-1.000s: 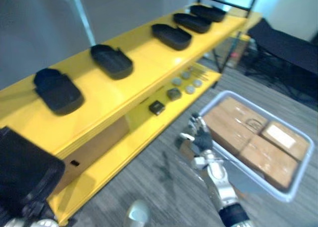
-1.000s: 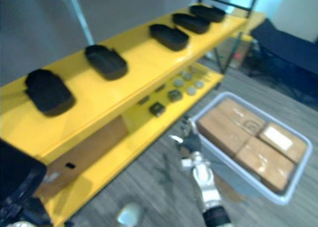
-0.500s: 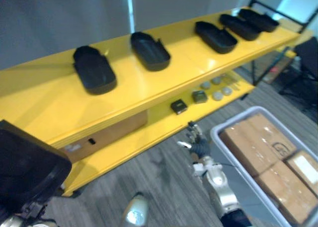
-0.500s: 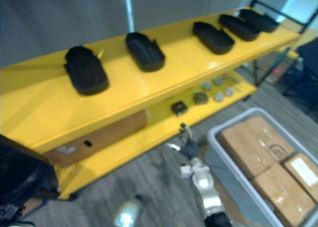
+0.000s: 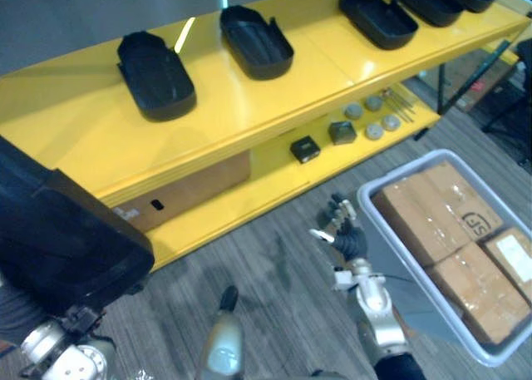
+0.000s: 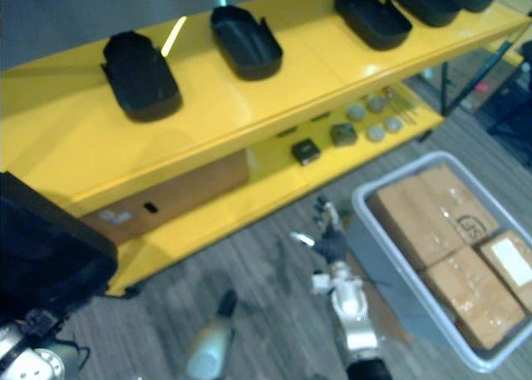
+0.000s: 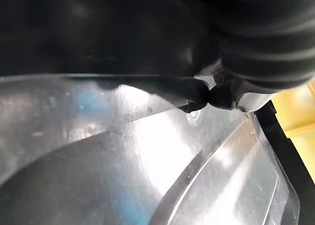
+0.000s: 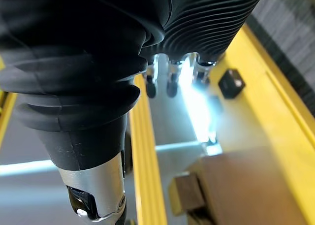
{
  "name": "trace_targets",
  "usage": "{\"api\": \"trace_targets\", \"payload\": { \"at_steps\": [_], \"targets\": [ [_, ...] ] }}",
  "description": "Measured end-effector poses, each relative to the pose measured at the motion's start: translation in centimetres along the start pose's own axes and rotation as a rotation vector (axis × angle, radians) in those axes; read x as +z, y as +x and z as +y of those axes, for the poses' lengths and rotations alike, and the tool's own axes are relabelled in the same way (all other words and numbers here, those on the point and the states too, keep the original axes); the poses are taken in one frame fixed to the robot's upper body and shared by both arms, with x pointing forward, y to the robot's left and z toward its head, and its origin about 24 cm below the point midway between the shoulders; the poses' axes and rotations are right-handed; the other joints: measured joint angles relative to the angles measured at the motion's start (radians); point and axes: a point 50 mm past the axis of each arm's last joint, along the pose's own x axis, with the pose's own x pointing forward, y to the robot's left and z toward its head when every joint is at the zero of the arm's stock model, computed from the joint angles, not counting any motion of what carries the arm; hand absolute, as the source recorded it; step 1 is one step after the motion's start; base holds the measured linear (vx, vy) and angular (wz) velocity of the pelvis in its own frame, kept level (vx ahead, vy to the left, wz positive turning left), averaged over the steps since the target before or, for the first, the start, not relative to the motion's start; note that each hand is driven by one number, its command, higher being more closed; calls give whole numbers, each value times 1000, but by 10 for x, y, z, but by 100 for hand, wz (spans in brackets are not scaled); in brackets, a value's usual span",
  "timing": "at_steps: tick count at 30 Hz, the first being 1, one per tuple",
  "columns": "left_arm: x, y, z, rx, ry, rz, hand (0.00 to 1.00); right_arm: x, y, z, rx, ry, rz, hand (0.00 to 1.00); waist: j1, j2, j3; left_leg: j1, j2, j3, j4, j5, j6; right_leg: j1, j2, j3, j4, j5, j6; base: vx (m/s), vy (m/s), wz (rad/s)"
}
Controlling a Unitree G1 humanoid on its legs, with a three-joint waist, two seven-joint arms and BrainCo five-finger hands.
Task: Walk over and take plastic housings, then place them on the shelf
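A long yellow shelf [image 5: 249,97] runs across the view ahead of me. Several black plastic housings lie open side up along its top, among them one [image 5: 155,62] at the left, one [image 5: 256,41] beside it and one [image 5: 378,17] further right. Another large black housing [image 5: 58,239] looms at the lower left, carried over my left hand [image 5: 58,359], whose fingers are hidden beneath it. My right hand [image 5: 345,234] hangs low over the grey carpet in front of the lower shelf, fingers [image 8: 170,80] relaxed and holding nothing.
The lower shelf board carries a small black box [image 5: 305,149], a grey block [image 5: 342,131], several round discs [image 5: 374,122] and a flat cardboard box [image 5: 191,189]. A grey bin [image 5: 396,273] packed with cardboard parcels [image 5: 432,222] stands on the floor at the right, close to my right hand.
The camera has swung and come closer, so the shelf now lies more squarely across the view. The carried housing shows larger at the lower left. My right hand stays low and open.
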Motion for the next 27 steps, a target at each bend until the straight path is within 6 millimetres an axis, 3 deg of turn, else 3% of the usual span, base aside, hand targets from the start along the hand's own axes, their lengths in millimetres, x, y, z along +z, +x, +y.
{"api": "trace_targets", "payload": {
  "at_steps": [3,6,8,9,10,11,12,13,15,16,18,19,21,22,23,25,26,27],
  "targets": [
    [4,0,-2,13,12,-27,100,13,10,2,16,19,-85,0,2,20,21,-24,3,6,83,-47,12,0,-2,13,15,-9,1,-46,61,-11],
    [14,4,-1,11,18,-79,100,23,18,1,0,44,-141,0,11,35,48,-79,0,2,263,-150,24,12,-18,15,85,-67,25,-24,107,6],
    [16,6,2,-9,34,-99,100,22,16,-2,-42,50,-140,0,17,14,58,-83,-23,22,363,-210,62,52,-52,-9,102,-93,7,77,173,28],
    [17,7,4,-30,50,-107,100,23,12,-9,-90,47,-143,0,16,13,57,-84,-27,60,429,-274,111,73,-56,-3,160,-91,-44,215,251,46],
    [17,7,6,-46,69,-109,100,24,6,-16,-143,49,-152,0,15,21,54,-83,-38,44,466,-308,92,26,-90,40,314,-55,-94,219,269,49],
    [18,8,6,-53,75,-117,100,24,4,-19,-164,51,-149,0,12,13,50,-79,-49,41,470,-319,97,-8,-105,77,378,-21,-122,192,280,50],
    [21,10,7,-64,92,-149,100,23,3,-22,-193,54,-148,0,10,1,42,-66,-64,36,462,-334,112,-68,-120,149,481,75,-132,178,224,32],
    [23,13,7,-73,104,-174,100,24,3,-25,-209,52,-152,0,7,7,45,-52,-67,19,455,-340,130,-103,-118,198,543,97,-107,259,198,34],
    [28,21,3,-82,99,-225,100,26,3,-32,-238,40,-164,0,-5,8,44,2,-72,-5,422,-350,150,-170,-74,248,610,-41,-66,333,153,33],
    [31,26,0,-81,82,-252,100,30,2,-39,-259,20,-178,0,-7,11,41,42,-73,-9,393,-349,148,-206,-43,255,575,-76,-64,340,120,23],
    [34,31,-5,-79,56,-276,100,40,2,-50,-287,-4,-220,0,-16,23,32,74,-77,-18,361,-350,148,-266,-1,295,483,-90,-73,227,64,28],
    [35,35,-9,-80,39,-288,100,51,1,-60,-307,-29,-261,0,-41,39,18,76,-85,-47,348,-353,144,-315,34,358,378,-85,-66,269,20,68],
    [33,39,-17,-89,21,-284,100,61,-3,-75,-339,-68,-291,0,-60,50,-4,96,-95,-89,330,-363,131,-363,71,476,236,-58,-27,285,-15,83],
    [29,42,-21,-99,20,-272,100,63,-6,-82,-359,-80,-291,0,-85,55,-6,121,-102,-132,326,-372,115,-368,88,531,188,-44,-8,286,-159,101],
    [28,42,-23,-102,16,-261,100,62,-9,-84,-371,-83,-280,0,-103,53,-8,139,-105,-159,328,-381,98,-367,90,556,187,-42,-7,443,-301,135],
    [25,39,-27,-118,6,-239,100,58,-13,-86,-379,-87,-248,0,-106,21,-28,166,-107,-169,330,-403,62,-365,91,563,197,-12,-22,408,-409,109],
    [24,36,-29,-132,9,-218,100,61,-14,-86,-378,-92,-260,0,-104,-11,-50,168,-100,-151,343,-433,19,-361,92,556,209,49,23,331,-428,82],
    [19,30,-30,-130,4,-182,100,65,-12,-88,-380,-105,-274,0,-106,15,-51,168,-69,-147,360,-443,9,-357,112,524,238,33,1,334,-495,75]
  ]
}}
